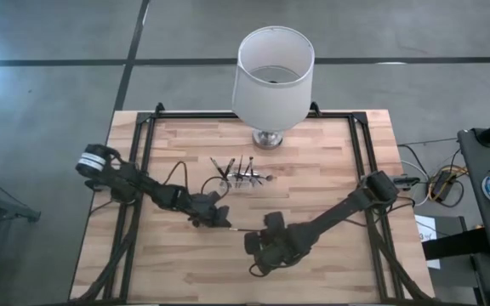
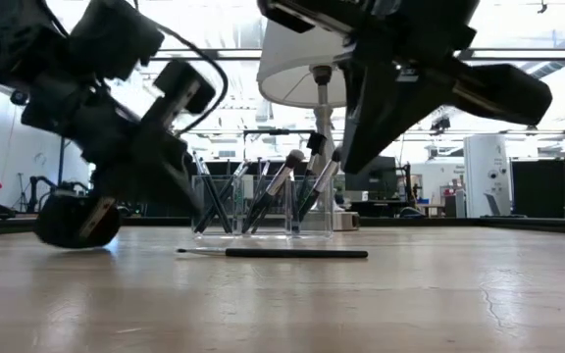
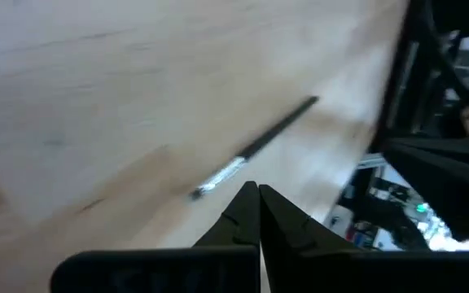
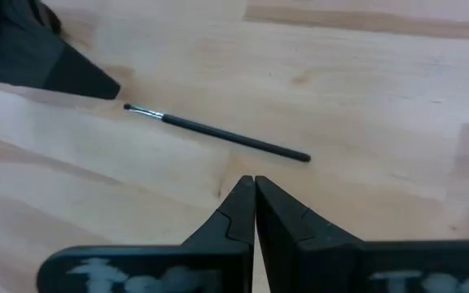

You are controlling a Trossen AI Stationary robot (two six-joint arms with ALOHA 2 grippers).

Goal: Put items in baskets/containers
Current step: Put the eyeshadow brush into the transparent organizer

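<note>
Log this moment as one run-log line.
left gripper: shut, empty, beside loose brush | right gripper: shut, empty | brush: flat on table | clear holder: holds other brushes

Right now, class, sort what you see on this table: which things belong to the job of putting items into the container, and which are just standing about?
Belongs to the job:
- loose brush lying flat on the wood
- brushes already standing in the holder
- clear holder
- left gripper and right gripper, both shut, empty

Just standing about:
- white lamp
- wooden table

Wooden table [image 1: 330, 255] bears lamp [image 1: 270, 81]; clear holder [image 2: 263, 208]; loose brush [image 4: 218, 133].
</note>
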